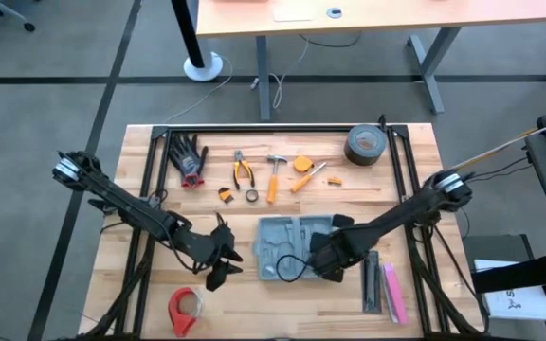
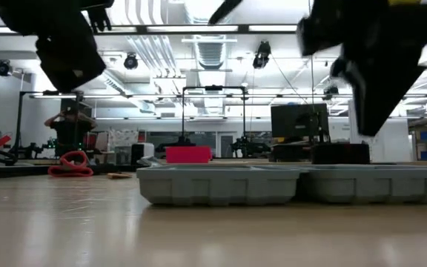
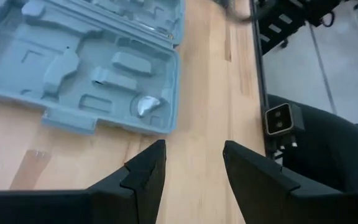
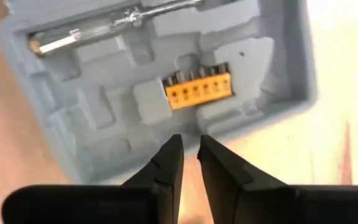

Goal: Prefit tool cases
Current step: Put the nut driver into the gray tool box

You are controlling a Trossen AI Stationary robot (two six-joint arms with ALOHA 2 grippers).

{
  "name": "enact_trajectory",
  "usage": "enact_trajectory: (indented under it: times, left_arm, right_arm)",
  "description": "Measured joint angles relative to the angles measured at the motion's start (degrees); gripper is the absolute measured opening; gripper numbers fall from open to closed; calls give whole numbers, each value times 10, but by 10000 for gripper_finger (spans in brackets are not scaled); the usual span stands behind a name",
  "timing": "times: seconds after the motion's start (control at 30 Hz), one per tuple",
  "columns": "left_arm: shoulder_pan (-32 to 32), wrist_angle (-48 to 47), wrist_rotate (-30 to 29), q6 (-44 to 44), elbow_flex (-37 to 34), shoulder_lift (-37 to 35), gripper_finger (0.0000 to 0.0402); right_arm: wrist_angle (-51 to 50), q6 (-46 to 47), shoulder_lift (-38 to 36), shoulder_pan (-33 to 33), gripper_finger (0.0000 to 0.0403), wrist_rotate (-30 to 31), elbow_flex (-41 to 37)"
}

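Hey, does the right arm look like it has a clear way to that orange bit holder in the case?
Probably yes. The right hand hangs just above the open tool case, its fingers nearly together and holding nothing, with the orange bit holder directly ahead and nothing between them.

At the table's far edge we've got black-and-red gloves (image 1: 189, 158), orange-handled pliers (image 1: 244, 170), a hammer (image 1: 274, 176), a small tape ring (image 1: 252, 196) and a grey duct tape roll (image 1: 366, 145). Red tape dispenser (image 1: 185, 309) sits at the near edge, black and pink bars (image 1: 384, 287) to the right.
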Motion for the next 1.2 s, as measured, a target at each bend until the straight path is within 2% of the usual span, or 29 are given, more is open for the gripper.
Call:
enact_trajectory:
  times: [0.13,0.3,0.53,0.73,0.97,1.2]
  left_arm:
    - [9,-2,-1,18,34,40,168]
    - [39,-31,-44,48,80,74,168]
    - [111,-37,-57,65,97,81,168]
    - [160,-40,-58,95,95,81,168]
    - [159,-32,-59,142,95,70,168]
    - [158,-7,-60,161,77,58,168]
  right_arm:
    - [-16,37,-33,11,40,16,-17]
    - [-17,101,-72,13,50,38,-59]
    - [11,163,-112,8,65,75,-143]
    - [127,94,-127,-33,70,88,-195]
    - [179,-16,-130,-117,54,86,-196]
    - [217,-113,-134,-203,43,42,-182]
